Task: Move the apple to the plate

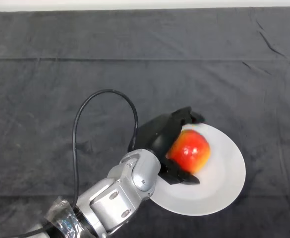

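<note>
Fingers and thumb opening round apple, so you are seeing left hand releasing red-yellow fruit from its left side. Apple sitting over back part of white plate; contact with plate surface hard to tell. Plate lying on dark cloth, silver-grey arm reaching in from lower left.

Glossy apple, smooth matt plate, creased dark cloth.

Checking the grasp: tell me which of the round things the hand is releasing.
The red-and-yellow apple: the left hand opens round it above the white plate, which nothing grips.
</note>
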